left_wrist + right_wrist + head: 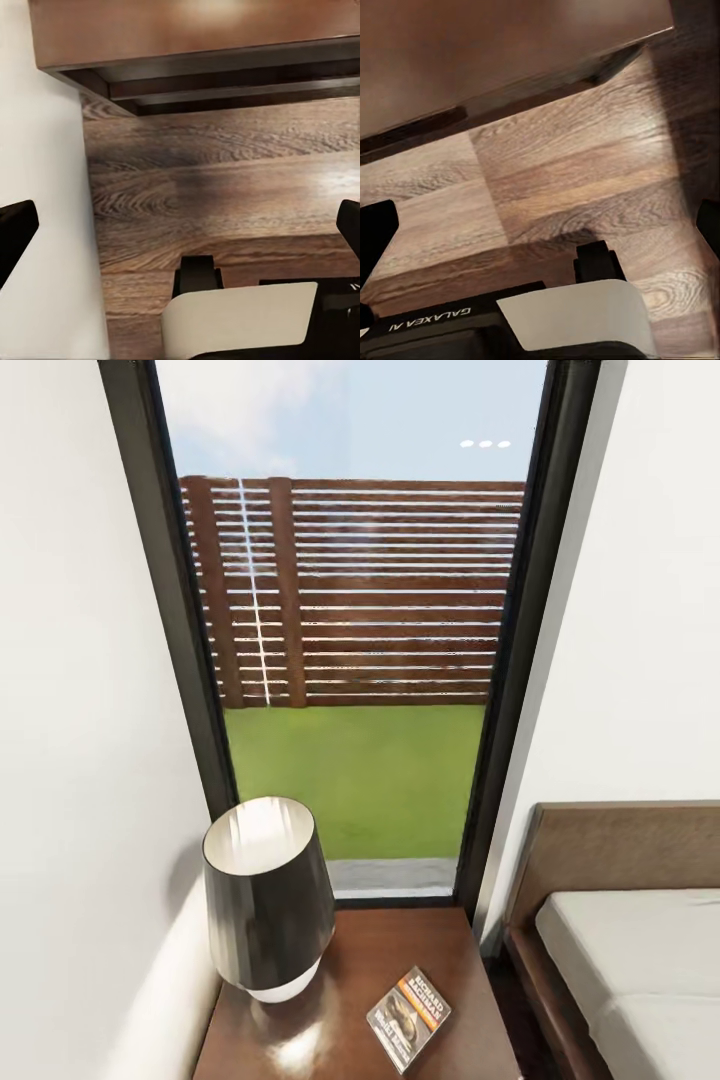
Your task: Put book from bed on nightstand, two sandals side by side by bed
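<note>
A dark-brown nightstand with a glossy top is seen from the head camera, set in a corner between a white wall and the bed. The book lies flat on the nightstand's top, towards its front and the side nearer the bed, turned at a slant, its orange band and white lettering facing up. Beside it, nearer the wall, a table lamp with a dark shade and white base stands upright, apart from the book. Behind the nightstand a tall dark-framed window shows grass, a slatted wooden fence and sky. The bed's brown headboard and pale mattress are seen at the right edge.

In the left wrist view, the left hand is spread wide, its dark fingertips at opposite edges, nothing held between them, above wood-plank floor below the nightstand's edge. In the right wrist view, the right hand is likewise spread wide and empty over the plank floor.
</note>
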